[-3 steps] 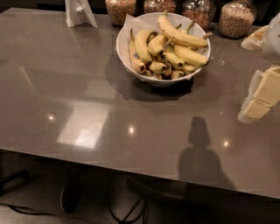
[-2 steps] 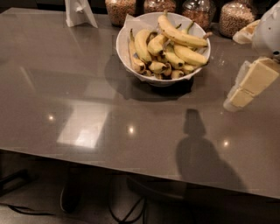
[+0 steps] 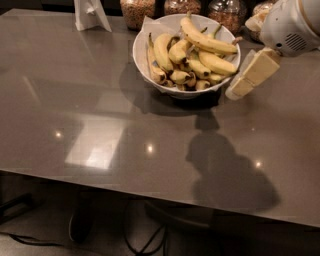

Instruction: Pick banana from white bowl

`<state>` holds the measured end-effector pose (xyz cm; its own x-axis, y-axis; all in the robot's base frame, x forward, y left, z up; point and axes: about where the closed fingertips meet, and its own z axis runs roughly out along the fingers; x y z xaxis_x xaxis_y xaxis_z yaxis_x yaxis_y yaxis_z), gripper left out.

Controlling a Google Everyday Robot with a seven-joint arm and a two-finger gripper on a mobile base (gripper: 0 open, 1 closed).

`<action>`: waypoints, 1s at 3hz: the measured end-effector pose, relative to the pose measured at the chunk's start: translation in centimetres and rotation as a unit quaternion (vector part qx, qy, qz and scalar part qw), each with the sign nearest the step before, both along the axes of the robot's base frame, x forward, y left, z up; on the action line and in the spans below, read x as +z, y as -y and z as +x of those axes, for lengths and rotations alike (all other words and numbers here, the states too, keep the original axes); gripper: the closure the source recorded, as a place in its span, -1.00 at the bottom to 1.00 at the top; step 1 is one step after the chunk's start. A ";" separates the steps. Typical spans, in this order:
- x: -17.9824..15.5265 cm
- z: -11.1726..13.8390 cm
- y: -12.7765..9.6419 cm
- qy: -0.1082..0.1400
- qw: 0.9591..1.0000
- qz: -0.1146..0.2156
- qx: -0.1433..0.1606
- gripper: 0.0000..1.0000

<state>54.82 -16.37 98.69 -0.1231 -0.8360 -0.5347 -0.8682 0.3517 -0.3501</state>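
Observation:
The white bowl (image 3: 145, 62) stands at the back middle of the grey table (image 3: 100, 125), full of several yellow bananas. The longest banana (image 3: 205, 41) lies on top, running from the bowl's upper middle to its right rim. My gripper (image 3: 243, 82) hangs just right of the bowl, its cream fingers pointing down and left, close to the bowl's right rim. It holds nothing that I can see.
Several glass jars of grain (image 3: 136, 11) stand behind the bowl along the back edge. A white folded card holder (image 3: 91, 14) stands at the back left. My arm's white housing (image 3: 292, 25) fills the upper right corner.
My gripper has moved left and back toward the bowl's right rim. The view has not shifted, and the bowl sits where it was.

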 end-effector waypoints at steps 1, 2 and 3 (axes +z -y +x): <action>1.2 4.6 -1.5 0.071 0.997 0.005 0.017 -1.00; 1.2 4.6 -1.5 0.071 0.997 0.006 0.017 -1.00; 1.3 7.0 -1.7 0.094 0.995 0.024 0.018 -1.00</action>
